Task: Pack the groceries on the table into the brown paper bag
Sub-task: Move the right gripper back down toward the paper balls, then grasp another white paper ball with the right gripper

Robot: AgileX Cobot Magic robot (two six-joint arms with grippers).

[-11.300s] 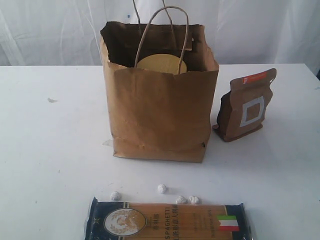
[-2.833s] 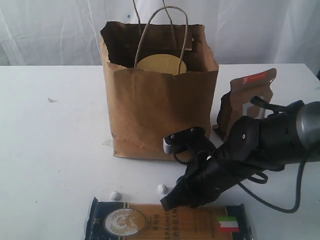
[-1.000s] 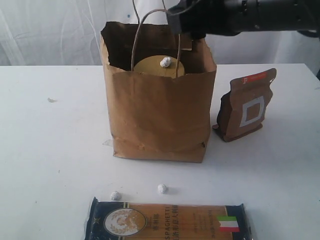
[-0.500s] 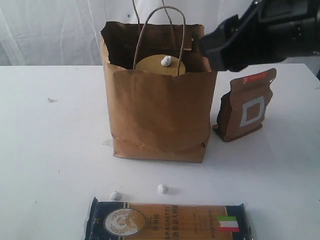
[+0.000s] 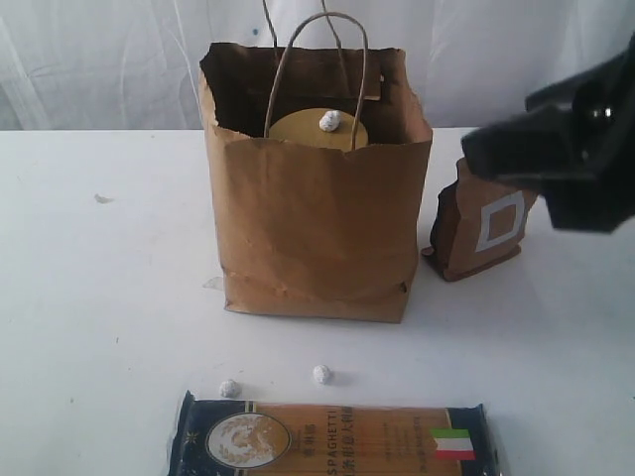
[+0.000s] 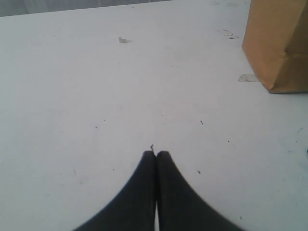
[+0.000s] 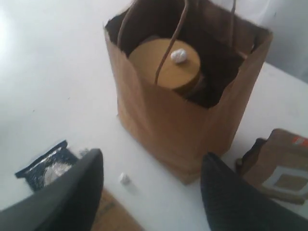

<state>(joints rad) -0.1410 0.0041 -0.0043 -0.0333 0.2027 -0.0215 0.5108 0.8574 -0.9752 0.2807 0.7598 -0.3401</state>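
The brown paper bag [image 5: 317, 233] stands upright mid-table, also seen in the right wrist view [image 7: 187, 115]. Inside it sits the tan-lidded jar [image 5: 308, 134] with a foil ball [image 5: 329, 121] on its lid. Two more foil balls [image 5: 321, 374] [image 5: 228, 388] lie in front of the bag, beside the blue spaghetti packet [image 5: 332, 441]. The brown pouch [image 5: 486, 233] stands right of the bag, partly hidden by my blurred right arm [image 5: 571, 159]. My right gripper [image 7: 151, 161] hangs open and empty above the table. My left gripper [image 6: 156, 154] is shut on nothing over bare table.
The white table [image 5: 99, 297] carries a small mark [image 5: 103, 198] at the left. A scrap of tape [image 6: 248, 77] lies by the bag's corner [image 6: 279, 48]. A white curtain hangs behind the table.
My right arm has swung from above the bag's mouth to the right, now in front of the pouch. The foil ball stays on the jar lid.
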